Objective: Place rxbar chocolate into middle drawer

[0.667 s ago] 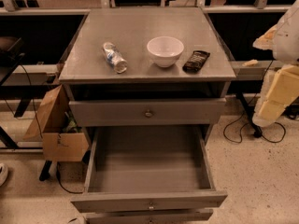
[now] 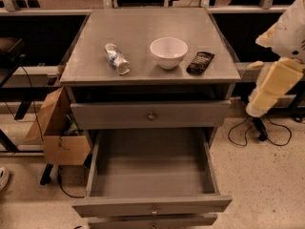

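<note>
The rxbar chocolate [image 2: 200, 62] lies flat on the grey cabinet top [image 2: 143, 32], at the right, next to a white bowl [image 2: 168, 52]. The middle drawer [image 2: 151, 163] is pulled wide open below, and its grey tray holds nothing. The top drawer [image 2: 151, 114] above it is nearly shut. My gripper [image 2: 259, 101] hangs at the end of the cream and white arm, to the right of the cabinet. It is above the level of the cabinet top, off the cabinet and apart from the bar.
A clear plastic bottle [image 2: 117, 58] lies on its side at the left of the cabinet top. An open cardboard box [image 2: 57, 132] stands on the floor left of the cabinet. Cables [image 2: 257, 132] lie on the floor at the right. The lowest drawer's front [image 2: 152, 221] shows at the bottom edge.
The arm and gripper have shifted slightly left, towards the cabinet's right side. The bar, bowl, bottle and drawers have not moved.
</note>
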